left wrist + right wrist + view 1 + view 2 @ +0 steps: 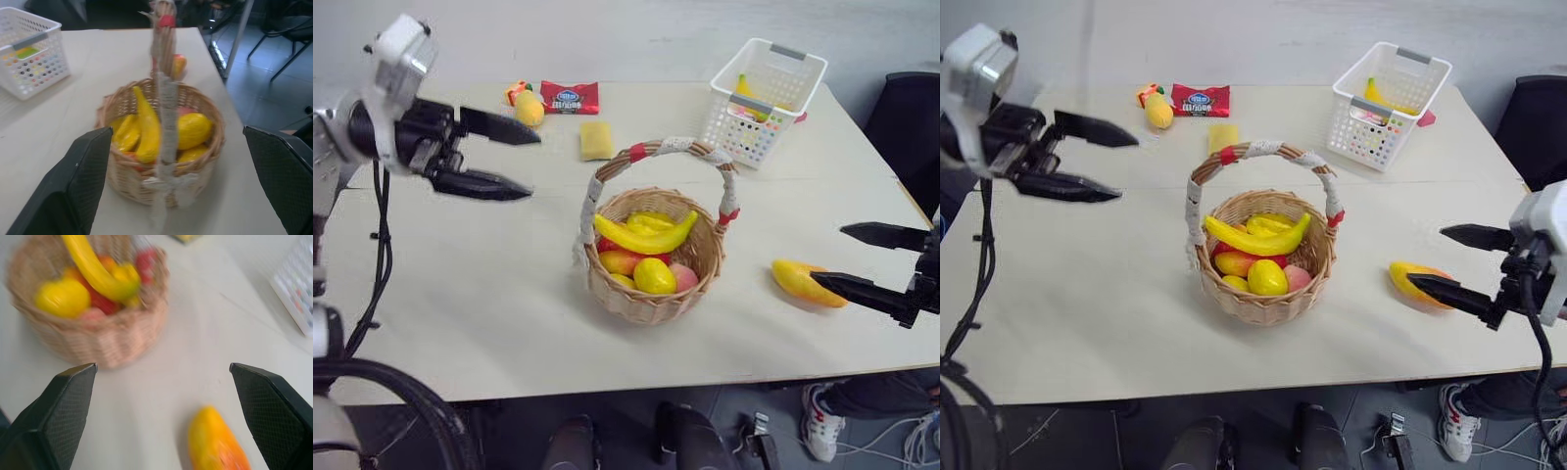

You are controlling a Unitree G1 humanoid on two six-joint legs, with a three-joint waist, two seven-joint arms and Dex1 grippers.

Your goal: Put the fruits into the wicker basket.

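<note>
Mango (215, 443) lies before the right wrist; head views add banana (644, 236).

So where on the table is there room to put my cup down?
Bare tabletop lies left of the wicker basket, below the left gripper. The far edge is crowded: red packet, sponge, white basket. A mango sits by the right gripper.

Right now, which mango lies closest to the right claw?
The mango lying bare on the table right of the wicker basket, just ahead of the open right claw. The other mango sits far off beside the red snack packet.
</note>
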